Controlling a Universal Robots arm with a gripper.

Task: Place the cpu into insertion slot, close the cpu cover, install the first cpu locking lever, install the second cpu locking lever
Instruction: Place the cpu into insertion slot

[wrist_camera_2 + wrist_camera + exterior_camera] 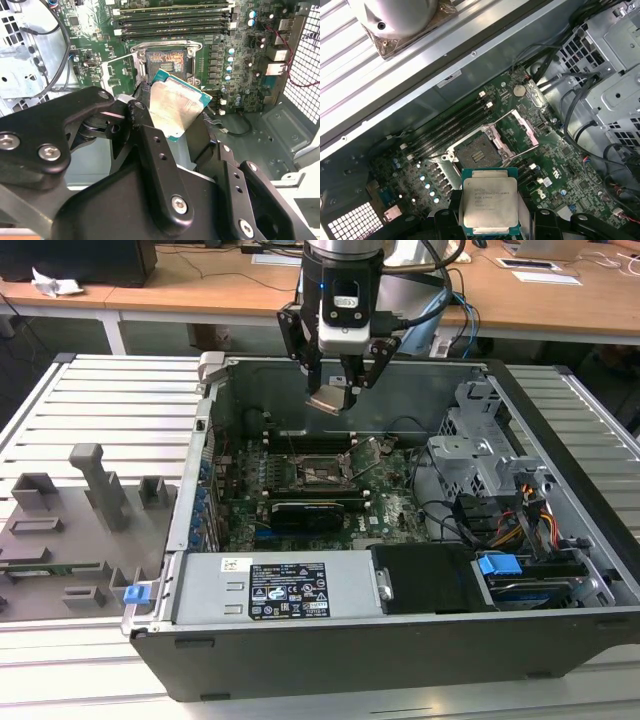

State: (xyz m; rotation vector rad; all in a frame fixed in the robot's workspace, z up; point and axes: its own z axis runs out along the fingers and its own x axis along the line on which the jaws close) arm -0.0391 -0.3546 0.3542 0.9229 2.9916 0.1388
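Matt silvery metal cpu (489,202), black matt claw (172,127)

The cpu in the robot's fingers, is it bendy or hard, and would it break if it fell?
The cpu looks like a thin flat plate with a metal top, so probably hard, not bendy. The gripper holds it by its edges alone, so it is likely light. Being thin, it could well get damaged falling onto the motherboard.
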